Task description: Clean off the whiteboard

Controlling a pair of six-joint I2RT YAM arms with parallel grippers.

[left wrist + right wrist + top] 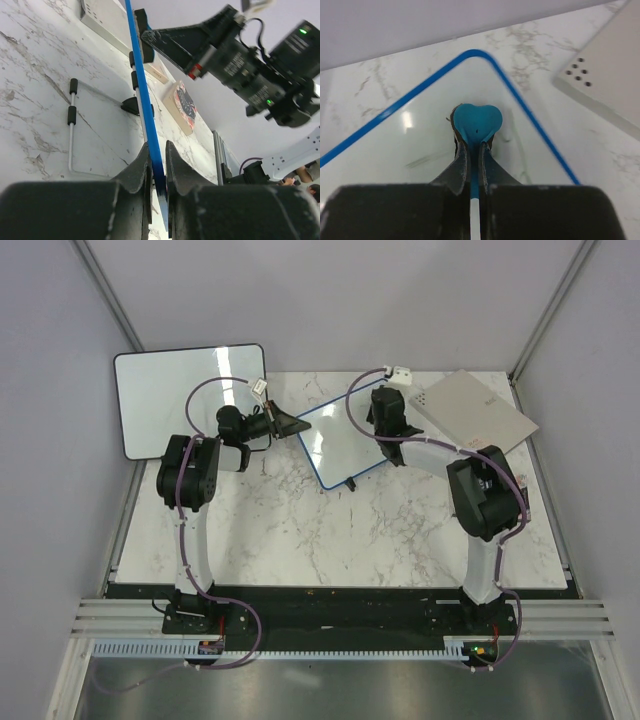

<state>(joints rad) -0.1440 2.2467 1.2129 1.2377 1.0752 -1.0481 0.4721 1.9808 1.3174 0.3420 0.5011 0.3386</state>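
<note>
The small blue-framed whiteboard (335, 445) stands tilted on its wire feet at the table's middle back. My left gripper (290, 426) is shut on its left edge; the left wrist view shows the blue frame (145, 100) pinched between the fingers. My right gripper (385, 430) is shut on a teal heart-shaped eraser (477, 122) with a blue-and-white handle and presses it on the board's surface (420, 135) near the rounded corner. Faint green marks (517, 150) show beside the eraser.
A larger black-framed whiteboard (185, 395) leans at the back left. A beige perforated box (475, 410) lies at the back right. In the left wrist view a small book-like object (182, 107) lies on the marble beyond the board. The table edge (340, 590) runs along the front.
</note>
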